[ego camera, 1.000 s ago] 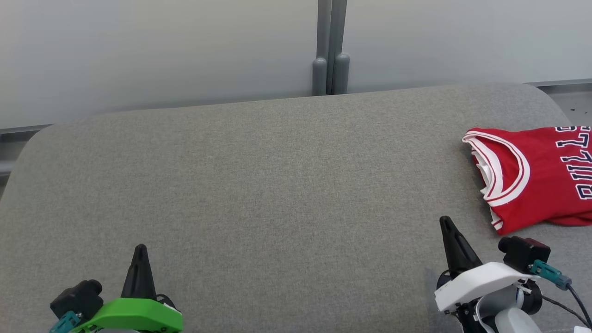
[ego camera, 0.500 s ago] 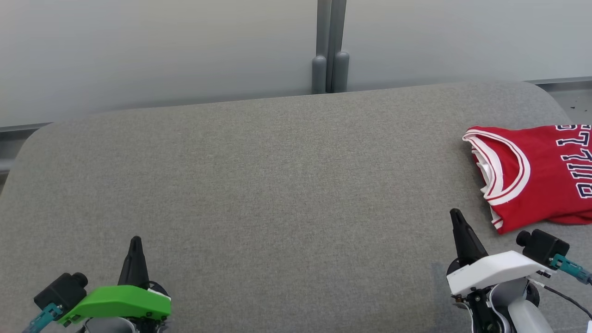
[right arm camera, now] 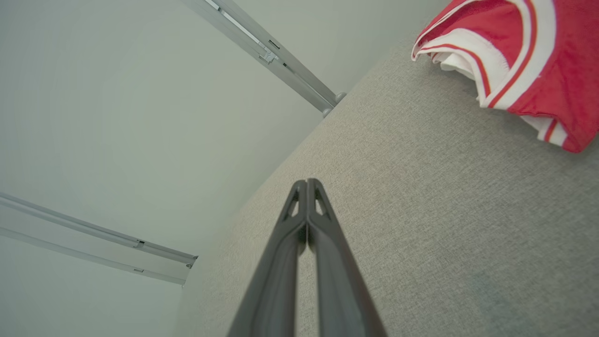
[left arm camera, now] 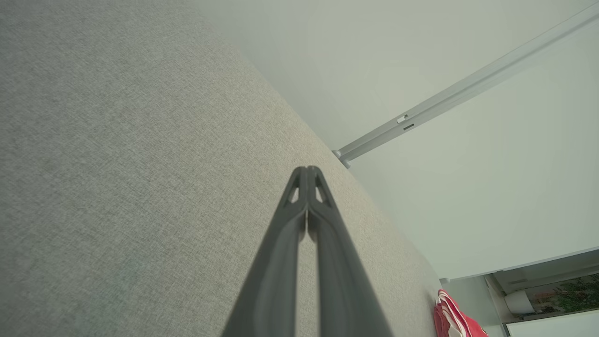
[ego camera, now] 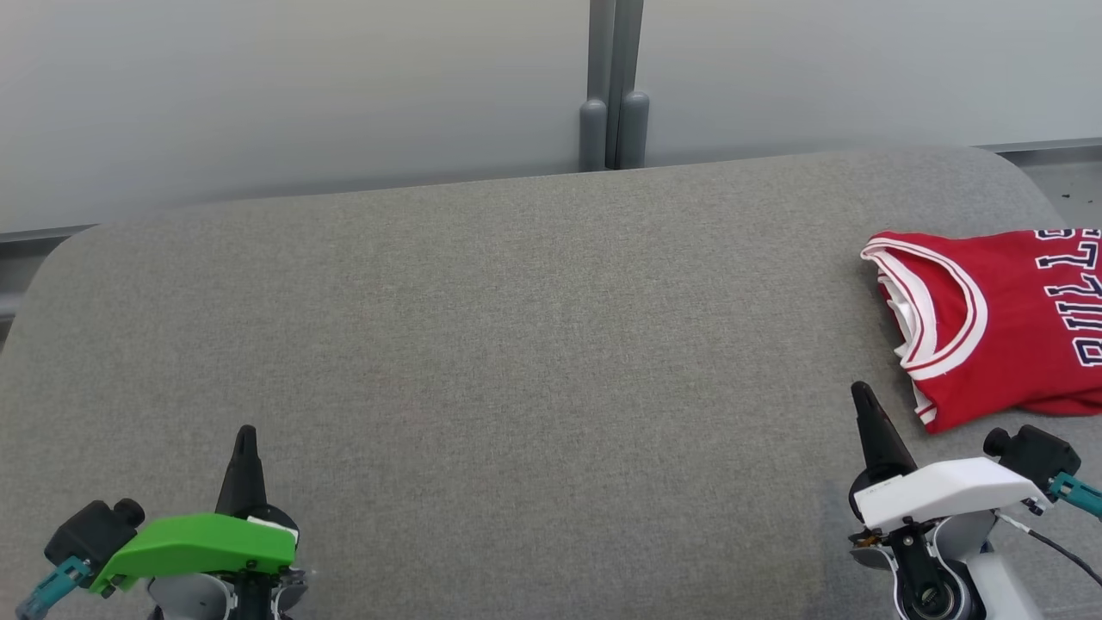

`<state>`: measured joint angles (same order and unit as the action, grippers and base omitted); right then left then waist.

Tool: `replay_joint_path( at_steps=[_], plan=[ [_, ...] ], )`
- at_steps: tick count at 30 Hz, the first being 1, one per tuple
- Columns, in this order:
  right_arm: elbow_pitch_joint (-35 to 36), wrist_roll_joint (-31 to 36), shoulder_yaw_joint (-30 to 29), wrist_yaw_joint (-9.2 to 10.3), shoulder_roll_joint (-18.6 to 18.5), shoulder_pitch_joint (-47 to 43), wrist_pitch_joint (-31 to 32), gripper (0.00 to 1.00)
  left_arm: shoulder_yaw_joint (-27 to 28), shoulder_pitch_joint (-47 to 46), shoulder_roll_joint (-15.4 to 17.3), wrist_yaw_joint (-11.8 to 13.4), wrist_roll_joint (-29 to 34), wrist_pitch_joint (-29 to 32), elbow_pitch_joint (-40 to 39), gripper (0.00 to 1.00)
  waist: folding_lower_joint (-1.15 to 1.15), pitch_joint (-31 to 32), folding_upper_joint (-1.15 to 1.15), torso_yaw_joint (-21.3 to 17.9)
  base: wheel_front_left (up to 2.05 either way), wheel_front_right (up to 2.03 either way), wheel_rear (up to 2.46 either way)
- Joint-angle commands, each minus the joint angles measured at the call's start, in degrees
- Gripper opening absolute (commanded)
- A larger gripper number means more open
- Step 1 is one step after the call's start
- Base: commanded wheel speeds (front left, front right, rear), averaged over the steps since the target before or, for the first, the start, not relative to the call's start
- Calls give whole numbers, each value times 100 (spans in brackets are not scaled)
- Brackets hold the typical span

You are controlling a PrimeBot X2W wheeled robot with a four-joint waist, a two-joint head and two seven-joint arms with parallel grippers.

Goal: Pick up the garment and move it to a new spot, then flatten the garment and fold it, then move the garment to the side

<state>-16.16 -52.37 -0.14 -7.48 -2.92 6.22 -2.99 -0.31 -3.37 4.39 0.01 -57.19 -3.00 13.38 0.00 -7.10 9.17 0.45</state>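
In the head view the jersey point(ego camera: 990, 327) lies at the tabletop's point(ego camera: 516, 344) right end, partly out of frame, just beyond the right fingers point(ego camera: 874, 430); a careless sweep could push it off that edge. The left wrist view has the left fingers point(left arm camera: 276, 262) pressed together, empty, over broad bare room. The right wrist view has its fingers likewise pressed together near the collar, which might snag.

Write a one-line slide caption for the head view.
Left hand and right hand shut and empty above the grey cushion; the red jersey lies folded at right, clear of both.
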Motion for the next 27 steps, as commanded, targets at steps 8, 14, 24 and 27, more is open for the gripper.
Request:
replay_joint_path(
  at_steps=[8, 14, 24, 27],
  plan=[
    [7, -612, -103, -3, -56, 177, 128, 0, 126, -268, -18, -79, -509, 149, 0, 0, 0, -18, 0, -5, 0, 0, 0],
    [-18, -1002, -157, -3, -68, 203, 200, 0, 188, -333, -35, -116, -836, 251, 29, 0, 0, -33, 0, -8, 0, 0, 0],
    [-57, -1609, -236, -3, -84, 268, 311, 0, 295, -440, -58, -176, -1357, 404, 73, 0, 0, -58, 0, -15, 0, 0, 0],
    [-69, -1780, -258, -3, -91, 283, 346, 0, 324, -477, -65, -194, -1489, 445, 84, 0, 0, -65, 0, -16, 0, 0, 0]
  ],
)
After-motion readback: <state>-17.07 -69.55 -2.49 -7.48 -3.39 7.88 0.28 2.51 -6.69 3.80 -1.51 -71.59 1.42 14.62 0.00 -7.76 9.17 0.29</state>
